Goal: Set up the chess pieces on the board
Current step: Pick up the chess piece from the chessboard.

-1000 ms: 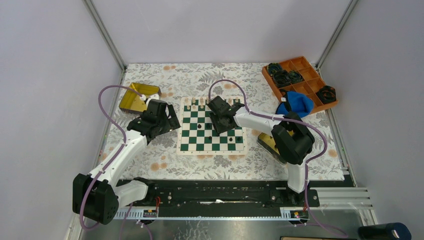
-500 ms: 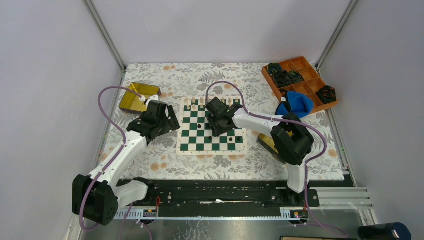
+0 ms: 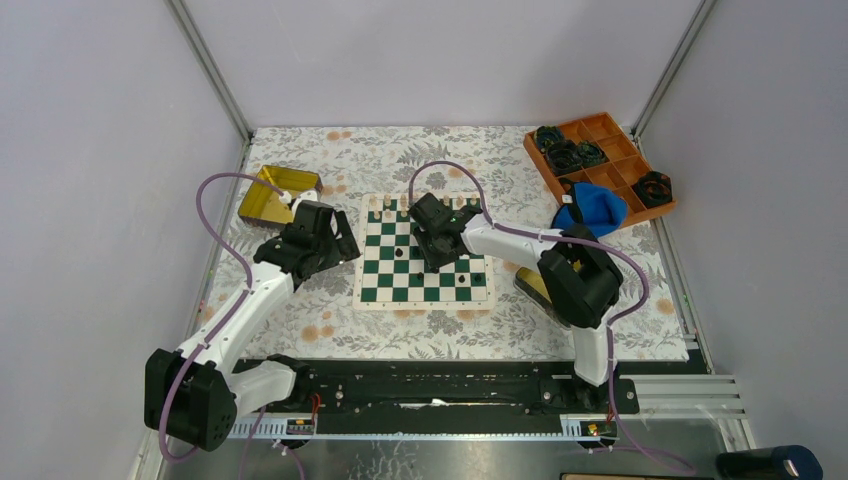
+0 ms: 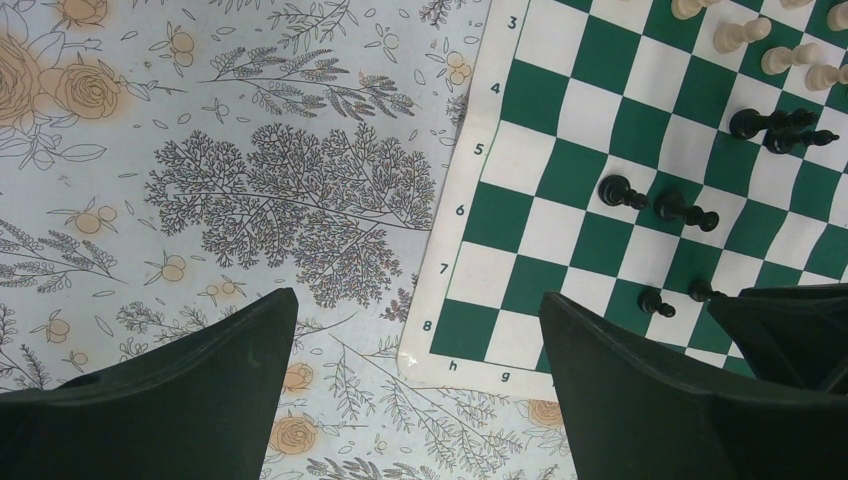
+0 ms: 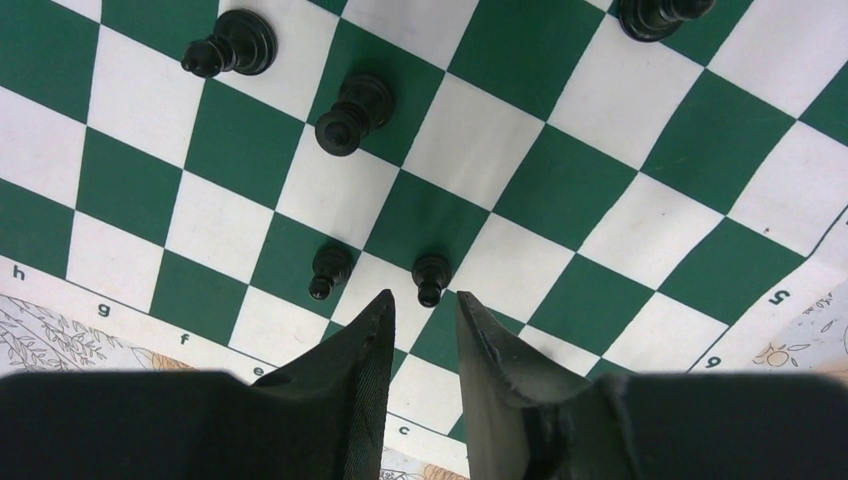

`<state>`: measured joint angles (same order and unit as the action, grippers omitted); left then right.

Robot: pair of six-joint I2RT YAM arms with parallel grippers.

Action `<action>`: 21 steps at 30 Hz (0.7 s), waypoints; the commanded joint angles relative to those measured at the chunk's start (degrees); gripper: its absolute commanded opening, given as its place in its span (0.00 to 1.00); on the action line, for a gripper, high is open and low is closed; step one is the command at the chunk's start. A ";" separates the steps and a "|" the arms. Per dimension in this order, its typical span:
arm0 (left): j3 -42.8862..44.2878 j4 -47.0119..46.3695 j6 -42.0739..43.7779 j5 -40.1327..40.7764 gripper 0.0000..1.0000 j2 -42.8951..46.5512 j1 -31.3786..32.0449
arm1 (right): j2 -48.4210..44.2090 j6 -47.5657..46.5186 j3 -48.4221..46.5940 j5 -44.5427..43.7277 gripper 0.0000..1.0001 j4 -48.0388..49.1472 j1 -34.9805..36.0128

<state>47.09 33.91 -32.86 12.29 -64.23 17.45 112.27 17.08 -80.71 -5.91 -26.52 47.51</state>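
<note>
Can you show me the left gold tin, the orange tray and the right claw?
left gold tin [image 3: 265, 198]: top view, shiny floor.
orange tray [image 3: 621, 147]: top view, bare compartment.
right claw [image 5: 423, 298]: right wrist view, between fingertips.
</note>
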 commanded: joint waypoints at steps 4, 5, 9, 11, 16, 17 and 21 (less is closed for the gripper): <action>-0.57 -2.97 1.38 -0.19 0.99 -0.35 -0.50 | 1.85 -0.56 -4.24 0.70 0.34 -1.24 0.63; -0.59 -3.04 1.46 -0.25 0.99 -0.37 -0.51 | 2.08 -0.48 -4.40 0.65 0.33 -1.33 0.65; -0.68 -3.27 1.87 -0.25 0.99 -0.62 -0.62 | 2.81 -0.29 -4.89 0.51 0.32 -1.67 0.65; -0.68 -3.40 2.07 -0.25 0.99 -0.77 -0.58 | 3.12 -0.16 -5.06 0.50 0.31 -1.88 0.65; -0.66 -3.59 2.58 -0.51 0.99 -1.12 -0.70 | 3.23 0.31 -4.82 0.21 0.31 -2.09 0.64; -0.68 -3.64 2.69 -0.52 0.99 -1.16 -0.71 | 3.15 0.35 -4.74 0.09 0.31 -2.00 0.63; -0.70 -3.85 3.17 -0.77 0.99 -1.40 -0.91 | 3.47 0.59 -4.75 -0.04 0.31 -2.21 0.65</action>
<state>47.03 32.97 -31.29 12.10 -65.12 17.19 115.57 17.21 -83.46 -5.91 -27.99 47.53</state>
